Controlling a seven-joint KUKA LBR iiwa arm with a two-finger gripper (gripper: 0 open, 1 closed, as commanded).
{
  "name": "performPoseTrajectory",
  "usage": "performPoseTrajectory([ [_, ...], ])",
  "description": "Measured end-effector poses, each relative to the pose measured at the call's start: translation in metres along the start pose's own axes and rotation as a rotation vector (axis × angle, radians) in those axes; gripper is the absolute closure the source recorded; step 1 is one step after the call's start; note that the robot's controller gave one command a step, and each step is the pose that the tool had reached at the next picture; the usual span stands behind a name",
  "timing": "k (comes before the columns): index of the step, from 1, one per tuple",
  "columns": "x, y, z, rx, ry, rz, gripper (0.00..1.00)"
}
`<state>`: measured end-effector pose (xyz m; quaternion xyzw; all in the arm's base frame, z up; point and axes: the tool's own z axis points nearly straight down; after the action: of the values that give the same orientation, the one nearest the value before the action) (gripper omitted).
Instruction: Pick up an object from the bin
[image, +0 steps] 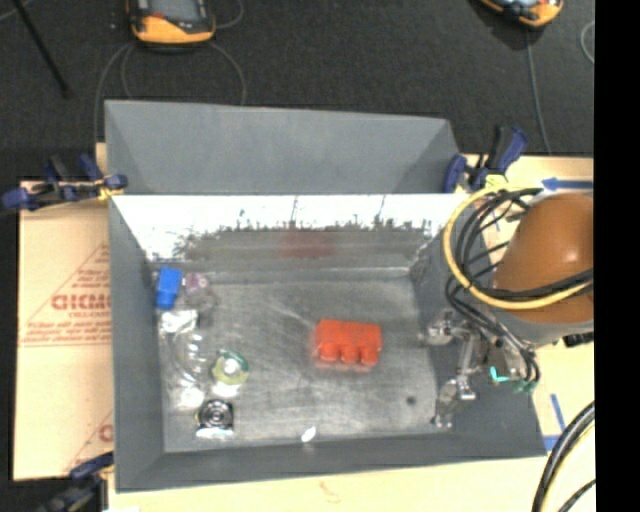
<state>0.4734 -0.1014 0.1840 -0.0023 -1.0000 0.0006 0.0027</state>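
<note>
A red block (347, 343) with three rounded bumps along its front lies flat on the bin floor, right of centre. My gripper (449, 398) hangs at the bin's right wall, to the right of the red block and apart from it, with nothing visible between its fingers. Its metal fingers point down toward the floor near the front right corner.
Along the left wall lie a blue cap-like piece (167, 288), a clear plastic item (185, 350), a round greenish-silver piece (229, 369) and a dark round piece (214, 414). A small white scrap (308, 434) rests by the front wall. The arm's orange cover and cables overhang the right rim.
</note>
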Motion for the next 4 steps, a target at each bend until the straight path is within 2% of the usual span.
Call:
performPoseTrajectory([
  [1,-0.021,0.089,0.034,-0.005,-0.005,-0.011,0.0],
  [2,-0.075,0.087,0.075,-0.004,-0.009,0.266,0.0],
  [3,-0.076,0.085,0.073,0.0,-0.012,0.263,1.0],
  [4,-0.075,0.084,0.074,0.001,-0.009,0.262,0.0],
])
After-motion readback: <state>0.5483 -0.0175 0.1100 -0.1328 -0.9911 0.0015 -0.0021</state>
